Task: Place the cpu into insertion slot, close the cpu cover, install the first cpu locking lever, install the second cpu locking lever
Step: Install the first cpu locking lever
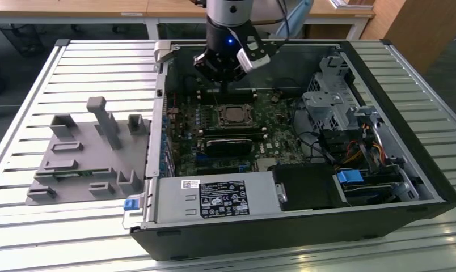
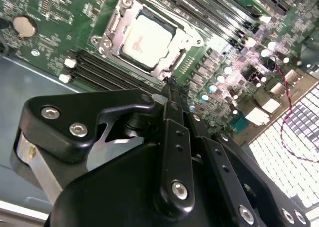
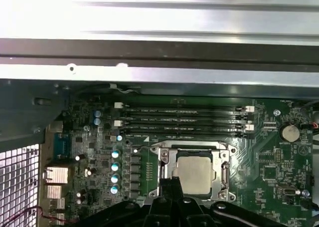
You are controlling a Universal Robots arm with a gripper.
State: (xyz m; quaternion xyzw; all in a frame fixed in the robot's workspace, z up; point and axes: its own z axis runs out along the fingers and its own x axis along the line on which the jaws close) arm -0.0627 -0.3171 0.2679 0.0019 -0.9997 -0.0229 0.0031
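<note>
My tool [image 2: 172,87] is pinched narrow, tips together, just beside the insertion slot [image 2: 168,47]; the cpu [image 2: 144,40] sits inside it, cpu cover [image 2: 115,18] down flat around it

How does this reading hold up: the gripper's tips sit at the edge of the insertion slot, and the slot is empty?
The insertion slot is not empty: in the second wrist view the cpu lies in it, pale metal face up. The gripper does have its tips at the slot's edge.
</note>
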